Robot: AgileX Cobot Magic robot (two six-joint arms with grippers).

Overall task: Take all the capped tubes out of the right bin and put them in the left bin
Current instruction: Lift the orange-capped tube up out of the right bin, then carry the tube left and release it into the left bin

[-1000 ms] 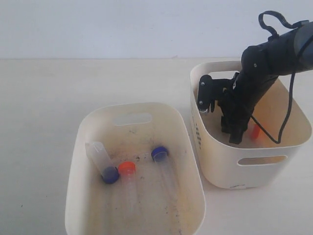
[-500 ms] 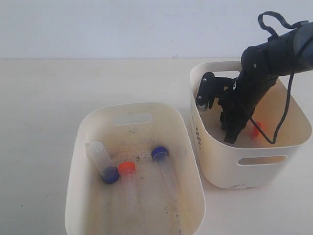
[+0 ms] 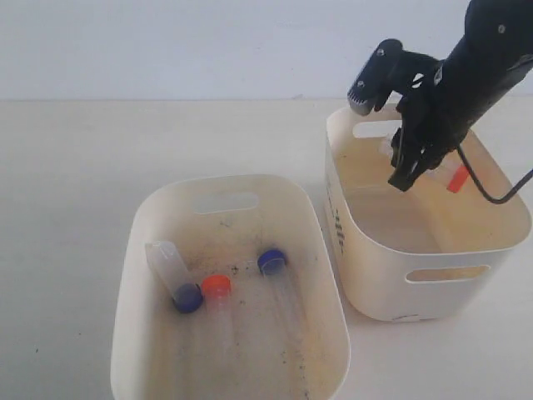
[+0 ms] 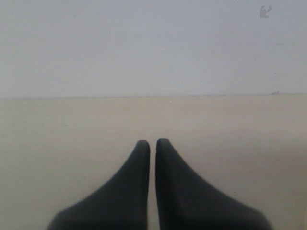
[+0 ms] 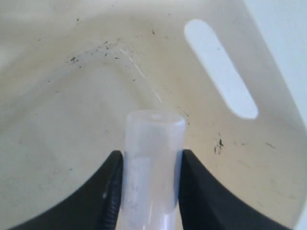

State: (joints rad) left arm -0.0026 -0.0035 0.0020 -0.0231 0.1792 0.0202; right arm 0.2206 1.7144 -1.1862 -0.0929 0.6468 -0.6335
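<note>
Orange-capped tube [image 5: 152, 160], clamped in the right pincer [image 3: 403, 173] over the right bin [image 3: 371, 279], is best carried clear of the rim.

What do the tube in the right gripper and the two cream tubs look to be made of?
Clear orange-capped tube: likely translucent plastic, slightly frosted; light passes through its wall. Right cream tub: likely moulded plastic, smooth satin finish; rounded corners, cut handle slot. Left cream tub: seemingly the same plastic, floor grimy with black specks.
</note>
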